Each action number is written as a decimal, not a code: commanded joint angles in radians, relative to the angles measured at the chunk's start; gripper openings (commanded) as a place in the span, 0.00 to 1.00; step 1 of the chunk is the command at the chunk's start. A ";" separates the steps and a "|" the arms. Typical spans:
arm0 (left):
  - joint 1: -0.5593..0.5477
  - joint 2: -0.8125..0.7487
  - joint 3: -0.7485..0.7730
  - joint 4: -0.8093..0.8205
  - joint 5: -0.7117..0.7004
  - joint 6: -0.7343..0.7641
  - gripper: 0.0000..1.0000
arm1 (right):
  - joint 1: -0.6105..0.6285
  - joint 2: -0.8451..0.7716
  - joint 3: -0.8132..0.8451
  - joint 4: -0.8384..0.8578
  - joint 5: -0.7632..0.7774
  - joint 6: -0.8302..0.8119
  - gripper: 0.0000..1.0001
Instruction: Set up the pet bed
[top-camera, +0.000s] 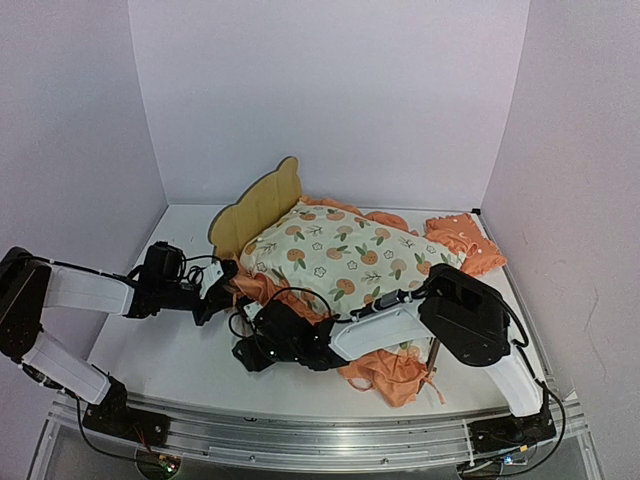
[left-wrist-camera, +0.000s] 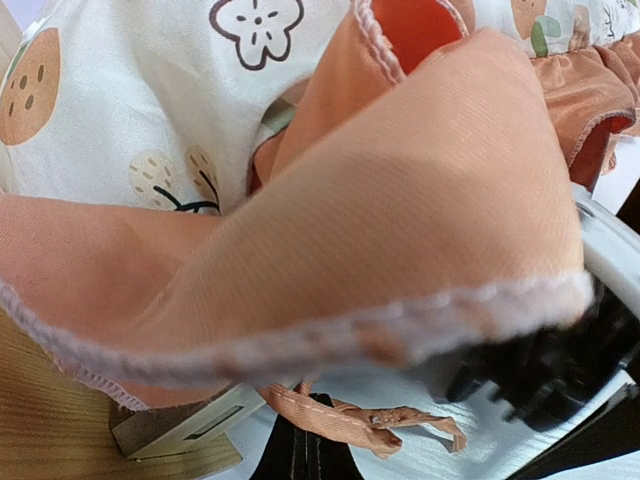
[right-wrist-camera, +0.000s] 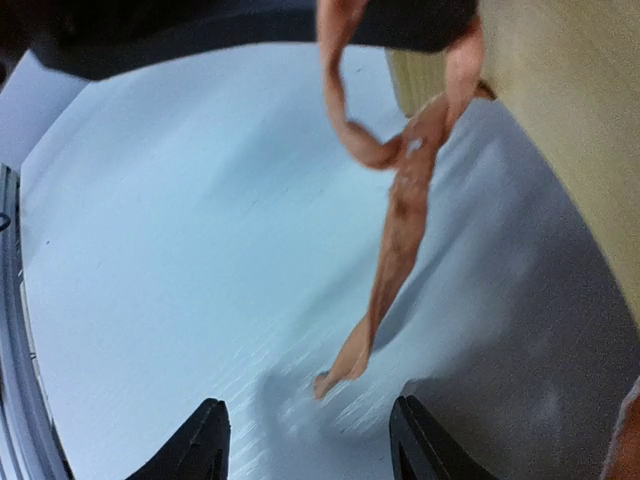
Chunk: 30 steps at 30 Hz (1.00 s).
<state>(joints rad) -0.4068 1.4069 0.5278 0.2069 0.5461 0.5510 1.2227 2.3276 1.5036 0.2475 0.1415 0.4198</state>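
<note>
Plywood, pale and scalloped at the headboard, the only clear sign of the pet bed (top-camera: 262, 205), set toward the back of the table (top-camera: 170, 355) and otherwise buried. Draped over it and skewed, orange ruffle spilling past its near side, the printed mattress pad (top-camera: 345, 255), probably not yet squared to the rails. Past the bed's foot end, a small orange pillow (top-camera: 465, 243), seemingly parked out of the way. By the headboard end, on the bed's near side, the left gripper (top-camera: 222, 290), pushed into ruffle, perhaps to lift that edge. Grip hidden behind cloth, so cannot tell. Along the bed's near side, the right gripper (right-wrist-camera: 310, 445), fingers spread wide and empty, facing a dangling tie ribbon (right-wrist-camera: 400, 200) beside the wood.
</note>
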 joint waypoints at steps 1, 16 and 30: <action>0.005 -0.029 -0.001 -0.036 -0.024 -0.008 0.00 | -0.009 0.058 0.044 -0.019 0.098 0.008 0.57; 0.014 -0.089 0.018 -0.278 -0.221 0.221 0.00 | -0.017 -0.191 -0.065 -0.083 0.087 -0.166 0.00; 0.187 0.012 -0.026 -0.103 -0.305 0.295 0.00 | -0.057 -0.376 -0.107 -0.161 0.076 -0.197 0.00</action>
<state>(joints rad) -0.2755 1.3909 0.5103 0.0466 0.3141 0.8186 1.1800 2.0136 1.4070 0.1121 0.2348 0.2174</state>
